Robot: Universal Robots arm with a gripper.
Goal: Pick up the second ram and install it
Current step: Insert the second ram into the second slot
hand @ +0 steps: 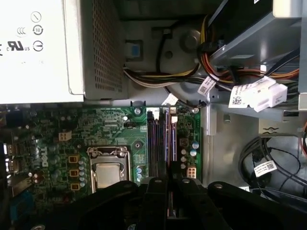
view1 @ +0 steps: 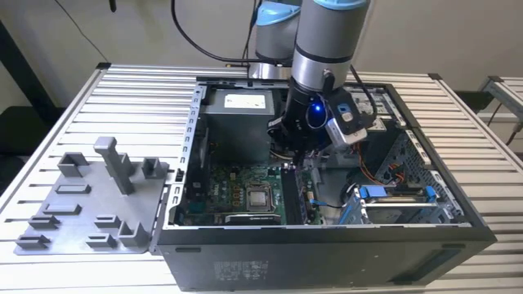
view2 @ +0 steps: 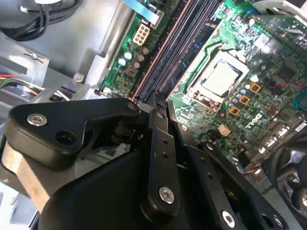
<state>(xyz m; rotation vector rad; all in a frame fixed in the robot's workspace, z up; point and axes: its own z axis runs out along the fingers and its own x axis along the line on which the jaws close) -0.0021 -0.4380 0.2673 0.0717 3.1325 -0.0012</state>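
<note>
the arm reaches down into the open computer case [view1: 327,236], which lies on its side on the slatted desk [view1: 73,269]. the end effector [view1: 296,160] hangs low inside the case, just above the green motherboard [view1: 233,196] on the case floor and over the row of long black memory slots [hand: 156,143]. in both wrist views its black links fill the near edge, with its tip [view2: 158,103] [hand: 169,184] in line with those slots. it is clenched, but i cannot tell whether it is grasping anything thin, as its own body hides the tip from every angle.

the second ram [view1: 290,196] is inside the case, standing on its long edge along the slots, directly below the end effector; in the first wrist view it shows as a thin strip with a bluish edge [hand: 171,139]. whether it is fully seated, or touched by the end effector, i cannot tell.

also within the case, the silver processor socket [hand: 109,170] sits on the motherboard beside the slots, and the perforated power supply box [hand: 62,48] lies toward the case's back wall with a bundle of coloured cables [hand: 211,67] next to it. outside the case, touching its side wall, a grey plastic tray [view1: 82,211] with upright blocks lies on the desk
</note>
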